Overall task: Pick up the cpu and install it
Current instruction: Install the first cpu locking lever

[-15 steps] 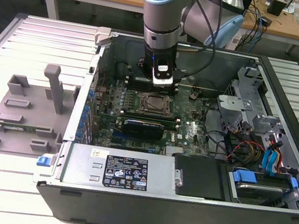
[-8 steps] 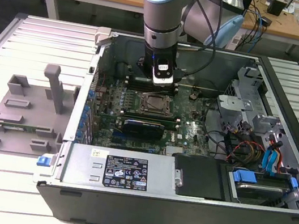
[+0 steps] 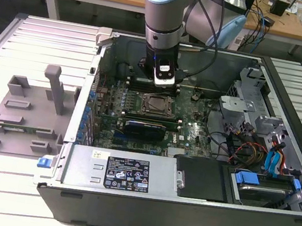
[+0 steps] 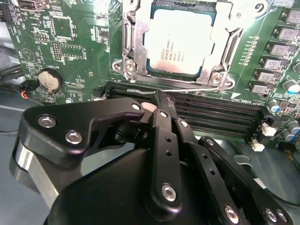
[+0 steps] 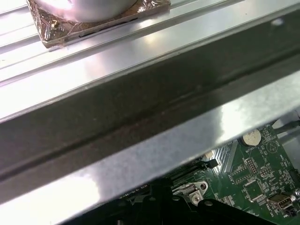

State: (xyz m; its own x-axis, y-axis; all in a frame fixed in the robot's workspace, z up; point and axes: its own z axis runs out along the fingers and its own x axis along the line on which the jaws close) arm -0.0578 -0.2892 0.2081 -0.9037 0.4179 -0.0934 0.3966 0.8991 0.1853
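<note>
Closest in the second wrist view: the black gripper (image 4: 161,110), its fingers drawn together to a narrow point w/ nothing between them, hanging just above the black memory slots (image 4: 211,115) on the green motherboard (image 4: 70,42). Just beyond the slots sits the cpu (image 4: 180,42), pale silvery top up, lying flat inside the metal socket frame (image 4: 129,51), so it looks already seated; the frame's edges surround it on the visible sides. A round coin battery (image 4: 49,79) lies off to one side on the board. In the exterior view the arm (image 3: 165,11) reaches down into the open computer case (image 3: 199,173), wrist right behind the socket (image 3: 157,106), w/ a long black card (image 3: 145,128) nearer the camera and a grey parts tray (image 3: 23,115) on the table at the exterior view's left. Risks, as a judgement: the fingertip hovers very near the slots and frame, so a small downward or sideways drift could scrape the board or knock the chip askew. I can't tell if the frame is latched; if not, the chip could shift.
</note>
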